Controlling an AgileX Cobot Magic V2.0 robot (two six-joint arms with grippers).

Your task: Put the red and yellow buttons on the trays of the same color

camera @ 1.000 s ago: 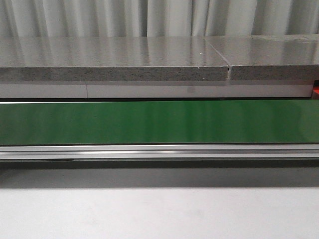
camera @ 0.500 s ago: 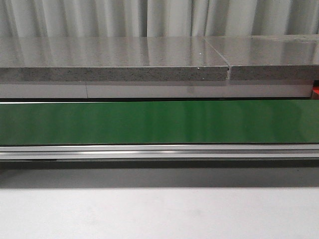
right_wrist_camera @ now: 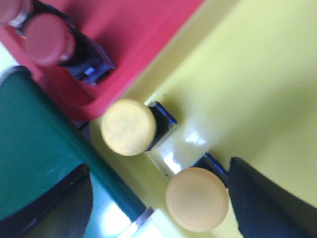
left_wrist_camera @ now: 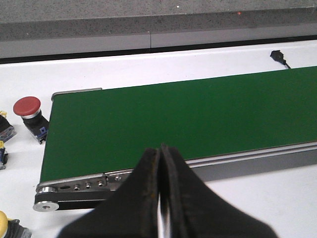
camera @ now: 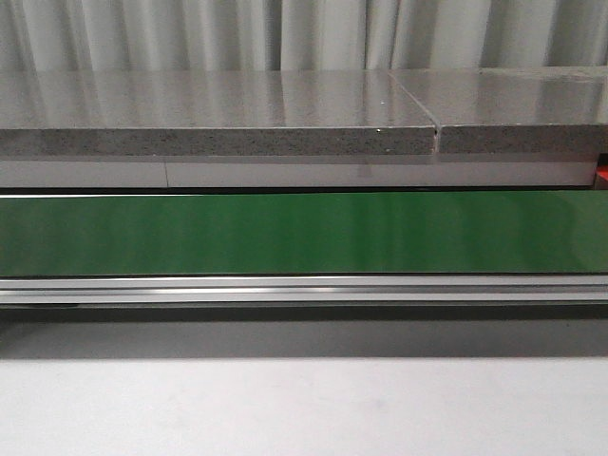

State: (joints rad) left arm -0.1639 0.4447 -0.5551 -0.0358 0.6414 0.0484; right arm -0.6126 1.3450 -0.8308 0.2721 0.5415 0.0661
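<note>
In the right wrist view my right gripper (right_wrist_camera: 159, 166) is open over the yellow tray (right_wrist_camera: 247, 74). One yellow button (right_wrist_camera: 197, 199) lies between its fingers, close to one finger (right_wrist_camera: 257, 198) and apart from the other. A second yellow button (right_wrist_camera: 129, 127) sits on the same tray near its corner. Two red buttons (right_wrist_camera: 49, 39) rest on the red tray (right_wrist_camera: 143, 29) beside it. In the left wrist view my left gripper (left_wrist_camera: 161, 148) is shut and empty above the green belt's near edge. A red button (left_wrist_camera: 27, 107) stands on the white table by the belt's end. Neither gripper shows in the front view.
The green conveyor belt (camera: 304, 233) runs across the front view, with a grey stone shelf (camera: 218, 123) behind it. More buttons (left_wrist_camera: 3, 130) lie partly cut off near the red one, including a yellow one (left_wrist_camera: 2, 223). A black cable plug (left_wrist_camera: 278, 56) lies beyond the belt.
</note>
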